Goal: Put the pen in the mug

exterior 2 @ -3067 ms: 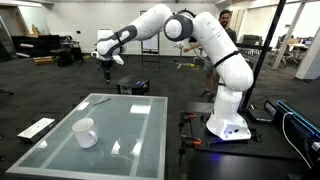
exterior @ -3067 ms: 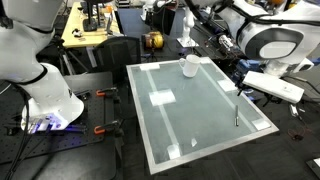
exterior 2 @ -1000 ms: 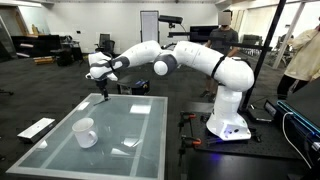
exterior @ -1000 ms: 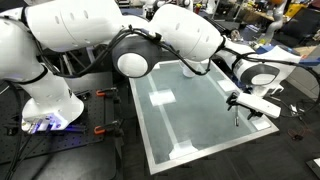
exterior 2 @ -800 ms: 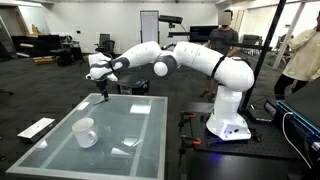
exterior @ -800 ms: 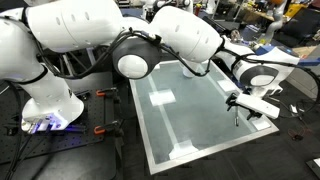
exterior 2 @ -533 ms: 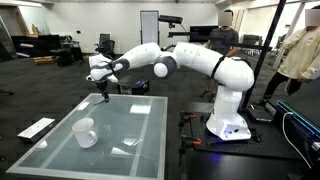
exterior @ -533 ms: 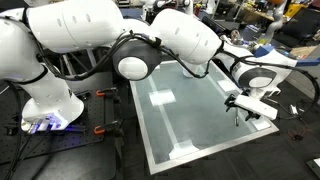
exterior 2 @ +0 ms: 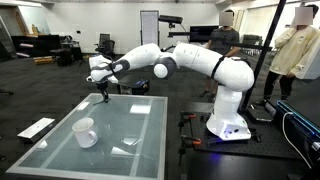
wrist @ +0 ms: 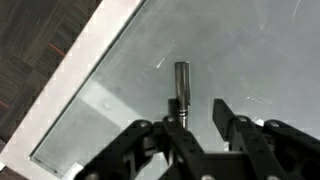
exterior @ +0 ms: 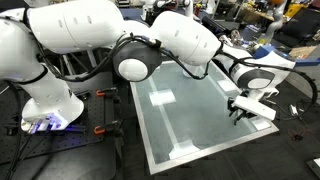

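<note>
The pen (wrist: 181,83) is a thin dark stick lying on the glass tabletop (wrist: 250,50), close to its white edge. In the wrist view my gripper (wrist: 196,115) is low over it. The pen's near end runs in against the left finger (wrist: 170,112), and a clear gap separates it from the right finger (wrist: 222,115), so the jaws are open. In an exterior view the gripper (exterior 2: 103,95) hovers at the table's far corner. The white mug (exterior 2: 85,132) stands upright near the front left. In an exterior view the arm hides the mug, and the gripper (exterior: 240,108) is at the table's right edge.
The glass table (exterior: 190,135) carries white square patches (exterior: 160,97). The robot's base (exterior 2: 228,120) stands on a black stand beside the table. A person (exterior 2: 290,50) stands behind it. A flat white object (exterior 2: 36,128) lies on the dark floor to the left.
The arm has come down from high above the table to the pen. Over the last second it has come down further, with the fingers drawn somewhat closer together.
</note>
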{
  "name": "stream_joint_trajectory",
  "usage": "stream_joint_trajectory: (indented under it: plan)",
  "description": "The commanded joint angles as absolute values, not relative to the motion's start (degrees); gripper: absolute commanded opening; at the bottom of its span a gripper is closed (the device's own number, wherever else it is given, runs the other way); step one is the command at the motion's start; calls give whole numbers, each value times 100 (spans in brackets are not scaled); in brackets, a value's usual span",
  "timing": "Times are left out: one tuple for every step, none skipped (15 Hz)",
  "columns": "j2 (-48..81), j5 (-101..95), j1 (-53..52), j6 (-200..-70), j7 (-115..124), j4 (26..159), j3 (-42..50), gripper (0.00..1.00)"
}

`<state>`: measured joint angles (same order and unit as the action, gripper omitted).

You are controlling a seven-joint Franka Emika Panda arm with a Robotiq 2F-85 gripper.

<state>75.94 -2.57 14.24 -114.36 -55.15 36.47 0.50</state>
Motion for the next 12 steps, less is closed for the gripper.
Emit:
stream_joint_trajectory:
  plan:
    - [7702,-257,1422,-11225,-5615,3323,28,12]
    - [7672,-244,1434,-11227,-5613,3327,19,4]
    - [7650,-241,1438,-11231,-5595,3325,23,1]
    - [7619,-235,1445,-11251,-5583,3321,22,0]
    - [7564,-227,1455,-11280,-5554,3329,25,1]
    - [7518,-223,1462,-11298,-5518,3324,30,3]
    - [7458,-203,1479,-11325,-5481,3323,23,3]
    - [7401,-195,1486,-11343,-5452,3313,23,3]
    - [7340,-188,1492,-11355,-5448,3306,16,3]
    - [7255,-185,1492,-11357,-5434,3307,14,3]
    - [7166,-181,1485,-11321,-5427,3314,12,3]
    - [7067,-181,1463,-11266,-5327,3331,34,3]
